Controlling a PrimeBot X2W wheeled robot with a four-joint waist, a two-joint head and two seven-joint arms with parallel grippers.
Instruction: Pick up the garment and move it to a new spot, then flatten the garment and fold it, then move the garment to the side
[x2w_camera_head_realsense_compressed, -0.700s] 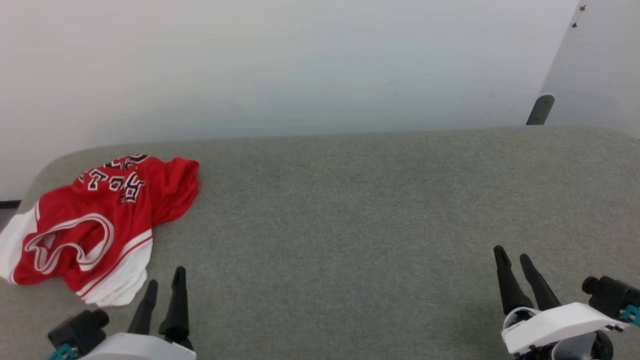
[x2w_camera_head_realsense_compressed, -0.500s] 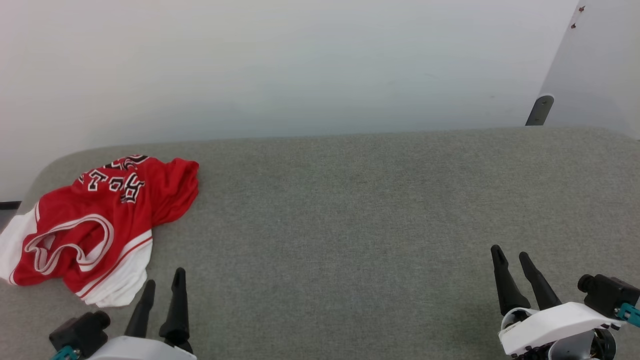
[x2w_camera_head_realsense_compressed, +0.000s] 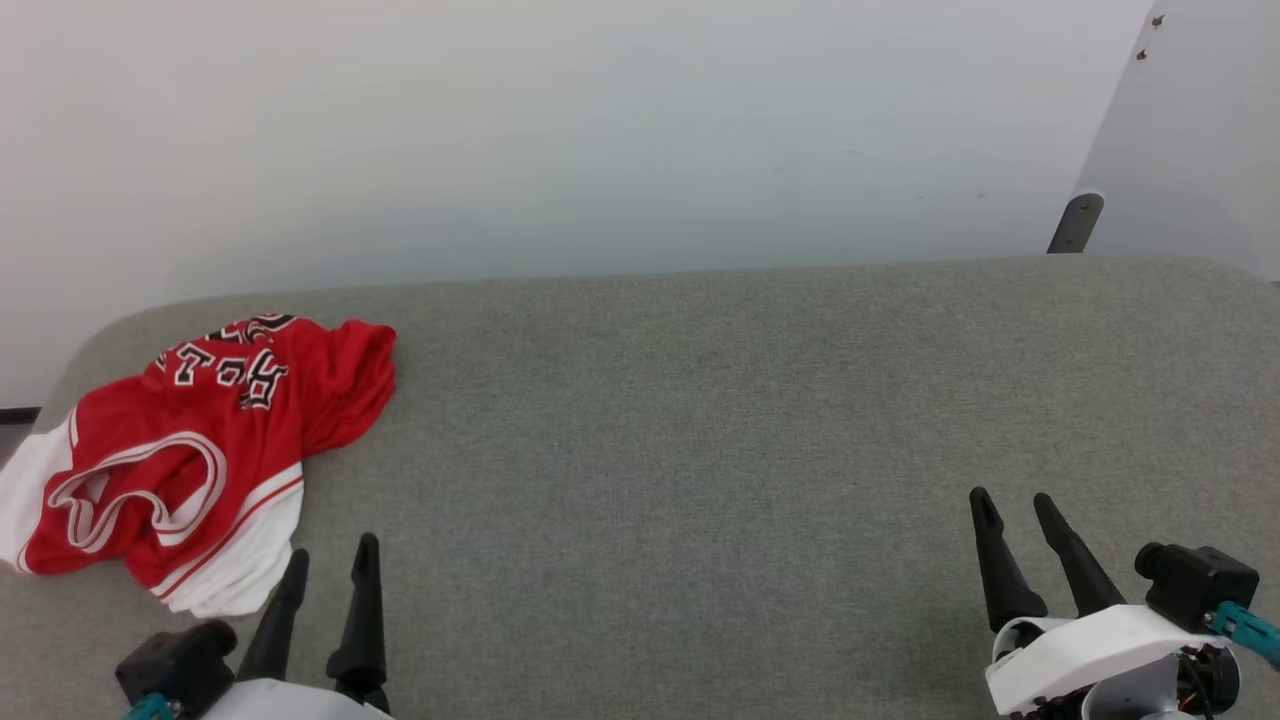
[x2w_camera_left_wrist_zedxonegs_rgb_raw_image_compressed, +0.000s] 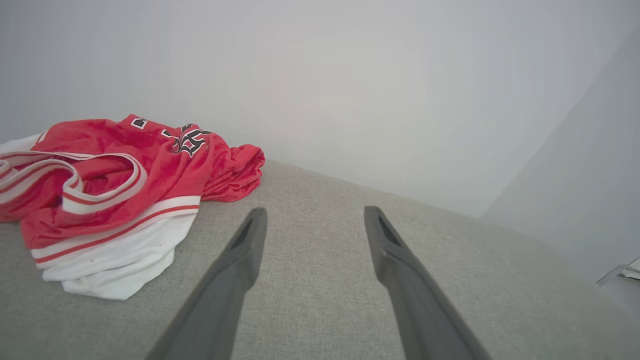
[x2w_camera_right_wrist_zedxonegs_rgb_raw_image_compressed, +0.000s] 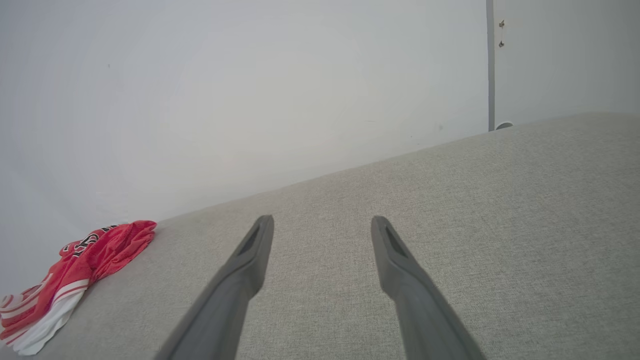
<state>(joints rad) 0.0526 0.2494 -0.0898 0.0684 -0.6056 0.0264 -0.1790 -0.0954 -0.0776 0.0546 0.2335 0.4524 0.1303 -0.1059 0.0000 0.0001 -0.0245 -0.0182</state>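
The garment (x2w_camera_head_realsense_compressed: 190, 450), a red jersey with white sleeves, striped trim and black lettering, lies crumpled at the far left of the grey surface (x2w_camera_head_realsense_compressed: 700, 420). It also appears in the left wrist view (x2w_camera_left_wrist_zedxonegs_rgb_raw_image_compressed: 115, 195) and small in the right wrist view (x2w_camera_right_wrist_zedxonegs_rgb_raw_image_compressed: 65, 275). My left gripper (x2w_camera_head_realsense_compressed: 332, 565) is open and empty just right of the garment's near white sleeve, apart from the cloth; its fingers (x2w_camera_left_wrist_zedxonegs_rgb_raw_image_compressed: 245, 250) hover over bare fabric. My right gripper (x2w_camera_head_realsense_compressed: 1012, 510) is open and empty at the lower right, far from the garment.
A pale wall (x2w_camera_head_realsense_compressed: 600, 130) runs along the back of the grey surface. A dark bracket (x2w_camera_head_realsense_compressed: 1074, 222) stands at the back right corner beside a lighter panel. The surface's rounded left edge lies under the garment.
The whole head view shifted slightly as the camera moved. Both grippers edged a little toward the middle; the garment lies as before.
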